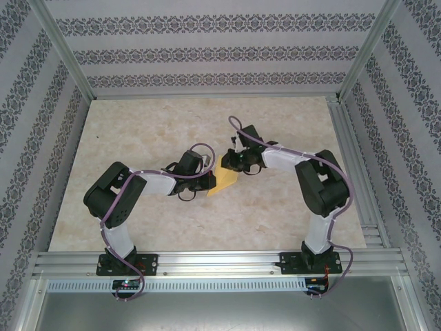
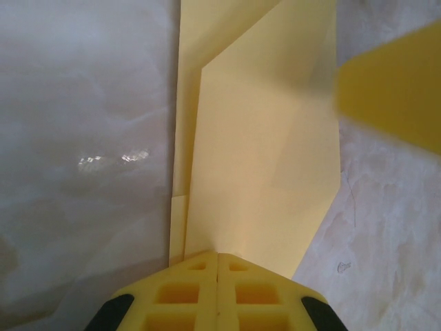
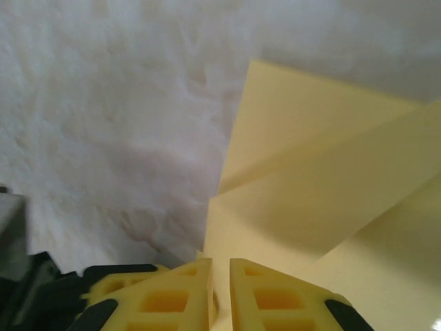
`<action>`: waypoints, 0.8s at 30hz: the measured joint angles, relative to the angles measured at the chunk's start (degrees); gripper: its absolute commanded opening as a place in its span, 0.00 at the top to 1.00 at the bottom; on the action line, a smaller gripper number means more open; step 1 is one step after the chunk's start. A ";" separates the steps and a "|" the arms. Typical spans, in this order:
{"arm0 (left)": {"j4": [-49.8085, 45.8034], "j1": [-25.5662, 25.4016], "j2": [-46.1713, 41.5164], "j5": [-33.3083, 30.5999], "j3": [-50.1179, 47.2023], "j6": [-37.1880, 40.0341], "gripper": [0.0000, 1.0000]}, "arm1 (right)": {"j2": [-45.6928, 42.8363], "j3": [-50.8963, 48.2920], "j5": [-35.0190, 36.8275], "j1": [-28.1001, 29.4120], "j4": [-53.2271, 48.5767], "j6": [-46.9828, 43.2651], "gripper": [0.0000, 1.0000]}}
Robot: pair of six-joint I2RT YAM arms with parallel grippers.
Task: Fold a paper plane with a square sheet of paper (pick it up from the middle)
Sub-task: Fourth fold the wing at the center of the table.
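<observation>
Nearest you, the metal rail (image 1: 220, 262) carries both bases. From it the left arm (image 1: 117, 196) and right arm (image 1: 320, 183) bend inward and meet over the middle of the table (image 1: 138, 131).

The left gripper (image 1: 205, 182) comes in from the left. In its wrist view its yellow fingers (image 2: 186, 289) are pressed together with no gap, clamped on the near edge of the paper (image 2: 262, 152). From that pinch the paper runs away from you across the marbled surface. It has one long straight edge on the left and a flap folded over on a slant (a narrow second layer peeks out at the near left).

The right gripper (image 1: 231, 163) reaches in from the other side, just beyond the left one, with the paper (image 1: 225, 181) showing as a pale yellow wedge between them. Up close, the jaws of the right gripper (image 3: 220, 265) stand a narrow crack apart with the edge of the paper (image 3: 324, 179) in the gap. You cannot tell whether the pads touch it. Two creases fan out past those fingers, and one corner points away.

Farther back are bare tabletop and the patterned back wall (image 1: 207, 55).
</observation>
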 measured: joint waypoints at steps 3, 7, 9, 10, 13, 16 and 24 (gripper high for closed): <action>0.00 0.00 0.00 0.00 0.00 0.00 1.00 | 2.58 -0.81 -1.44 0.46 1.03 1.36 0.88; -0.02 0.00 0.00 0.00 0.00 0.00 1.00 | 3.45 -1.66 -2.16 0.44 2.58 2.43 0.88; -0.50 0.00 -0.09 0.09 0.20 0.00 0.99 | 3.48 -1.86 -2.14 0.44 2.82 2.75 0.88; -1.16 0.00 -0.17 0.22 0.42 0.02 0.98 | 3.48 -1.99 -2.14 0.44 2.86 2.78 0.88; -4.13 0.00 -0.79 0.55 1.40 0.24 0.91 | 3.48 -2.03 -1.95 0.44 2.84 2.75 0.88; -7.23 0.00 -2.56 1.90 2.32 0.44 0.84 | 3.54 -2.03 -1.86 0.44 2.73 2.73 0.89; -9.77 -0.17 -5.38 5.20 5.05 0.42 0.80 | 3.91 -2.01 -1.92 0.44 2.73 2.78 0.89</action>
